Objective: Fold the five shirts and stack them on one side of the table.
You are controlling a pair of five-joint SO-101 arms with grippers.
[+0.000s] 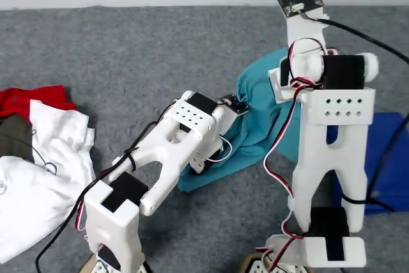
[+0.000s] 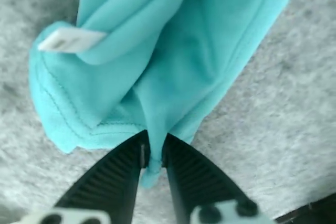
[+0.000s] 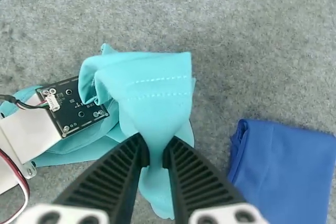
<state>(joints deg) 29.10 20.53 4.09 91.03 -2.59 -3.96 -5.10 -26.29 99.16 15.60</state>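
1. Currently, the left gripper (image 2: 154, 149) is clamped on a thin fold of the teal shirt (image 2: 178, 51). A short tail of cloth hangs past the jaws.
2. The right gripper (image 3: 155, 148) is likewise closed on a pinch of the same shirt, at a double-stitched hem. The fabric fans out from the jaws.
3. Location: the teal shirt lies crumpled on the grey table (image 1: 128, 49) between the two arms, draped from both grips.
4. Handling (judgement): the shirt is light, soft and limp. It holds no shape, will sag between holds, and may slip from a narrow pinch.
5. Hold points (judgement): grip stitched hems or corners, where the cloth is thicker. Keep both grips apart along one edge so the cloth spreads flat.
6. Surroundings: a blue shirt (image 1: 383, 158), apparently folded, lies just beside the teal shirt on the right arm's side. A white shirt (image 1: 38, 177), a red shirt (image 1: 32, 100) and a dark garment (image 1: 13, 139) are heaped together well apart, on the left arm's side.
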